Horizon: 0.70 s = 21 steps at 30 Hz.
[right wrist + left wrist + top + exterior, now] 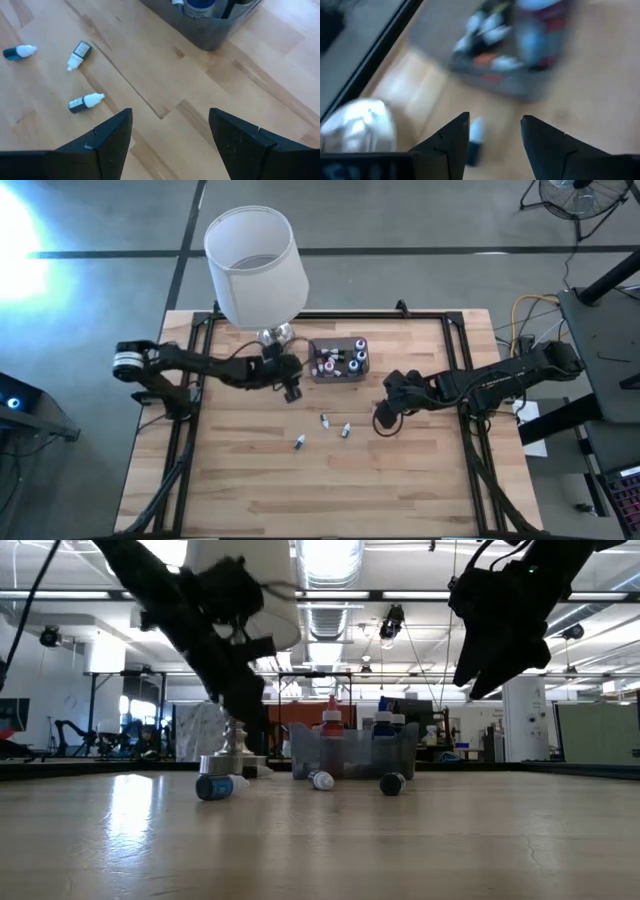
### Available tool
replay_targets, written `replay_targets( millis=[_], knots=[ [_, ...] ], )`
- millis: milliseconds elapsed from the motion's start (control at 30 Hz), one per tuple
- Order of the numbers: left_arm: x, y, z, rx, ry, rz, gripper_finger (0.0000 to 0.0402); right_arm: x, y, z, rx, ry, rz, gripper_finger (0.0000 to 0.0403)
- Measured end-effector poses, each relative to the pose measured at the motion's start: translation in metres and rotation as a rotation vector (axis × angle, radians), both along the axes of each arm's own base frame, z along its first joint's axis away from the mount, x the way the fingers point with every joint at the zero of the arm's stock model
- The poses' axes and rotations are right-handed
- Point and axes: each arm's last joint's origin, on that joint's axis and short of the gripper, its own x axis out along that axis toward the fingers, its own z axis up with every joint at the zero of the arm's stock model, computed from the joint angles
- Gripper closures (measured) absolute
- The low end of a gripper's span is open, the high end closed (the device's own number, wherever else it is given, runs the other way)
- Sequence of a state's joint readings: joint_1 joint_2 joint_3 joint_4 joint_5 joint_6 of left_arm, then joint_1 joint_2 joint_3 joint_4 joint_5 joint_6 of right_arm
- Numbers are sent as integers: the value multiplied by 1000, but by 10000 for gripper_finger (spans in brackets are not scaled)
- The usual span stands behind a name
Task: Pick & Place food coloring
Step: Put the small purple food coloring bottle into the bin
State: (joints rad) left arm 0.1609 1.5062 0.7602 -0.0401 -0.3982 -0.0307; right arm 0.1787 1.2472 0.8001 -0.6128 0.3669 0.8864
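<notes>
Pick step: right hand (381,420) open, empty, hovering right of three loose dropper bottles (346,430). Left hand (291,392) open, empty beside grey box (338,361). Next, lower onto nearest bottle.

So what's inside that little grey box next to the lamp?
The translucent grey plastic box holds larger upright bottles and tiny dropper bottles lying on their sides, with red, blue, dark and whitish tops. Parts of some bottles and the box floor are hidden, so an exact count isn't possible.

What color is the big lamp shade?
White; the lamp shade shows best in the high view.
</notes>
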Motion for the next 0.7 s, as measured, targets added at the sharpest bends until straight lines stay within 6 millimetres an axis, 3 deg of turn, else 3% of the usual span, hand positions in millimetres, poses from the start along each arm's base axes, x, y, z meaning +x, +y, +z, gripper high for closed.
replay_targets(
  millis=[167,300,500,700],
  knots=[
    [0,38,-29,-97,-14,296,243,0,-1,0,-9,-12,-29,147],
    [7,51,-48,-139,-56,403,243,1,-1,0,-8,-22,-40,147],
    [23,43,-52,-187,-27,255,243,0,-1,0,-4,-21,-46,147],
    [16,22,-36,-207,36,157,243,-1,-1,-1,-5,-10,-46,147]
  ],
)
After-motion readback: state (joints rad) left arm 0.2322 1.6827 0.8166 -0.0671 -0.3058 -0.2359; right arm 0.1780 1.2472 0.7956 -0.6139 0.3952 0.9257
